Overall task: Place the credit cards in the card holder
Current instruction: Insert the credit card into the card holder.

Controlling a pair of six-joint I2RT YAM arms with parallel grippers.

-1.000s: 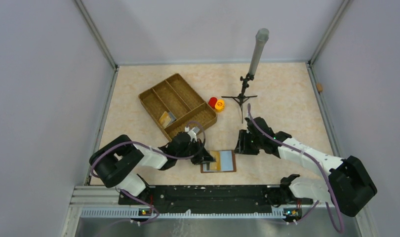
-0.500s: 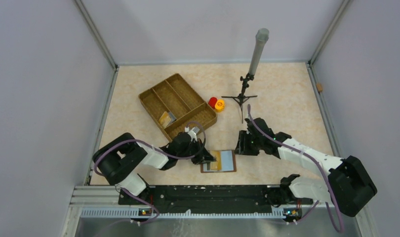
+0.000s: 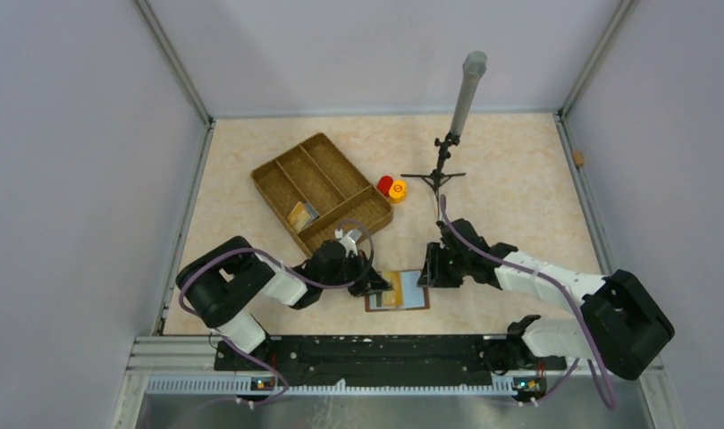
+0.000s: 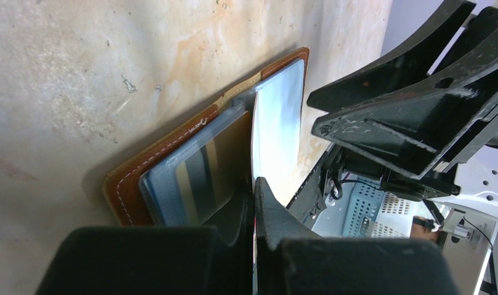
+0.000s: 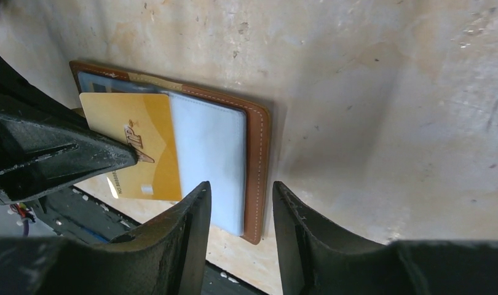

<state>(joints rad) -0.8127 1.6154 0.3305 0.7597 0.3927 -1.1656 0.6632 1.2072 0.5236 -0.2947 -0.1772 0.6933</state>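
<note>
On the table [image 3: 519, 179], the wicker tray [image 3: 282, 174] sits left of centre, with more credit cards [image 3: 300, 214] in one compartment. The card holder [image 5: 257, 160] lies open and flat by the near edge, about midway along it. It looks light and soft, likely to slide or fold shut unless pinned at its stitched border. The right end effector [image 5: 240, 187], jaws apart, straddles that border. The gold credit card [image 5: 136, 141] lies over the holder's left half. It looks thin, stiff and slick, best pinched by a long edge, and the left end effector [image 4: 254, 184] is clamped on it there.
</note>
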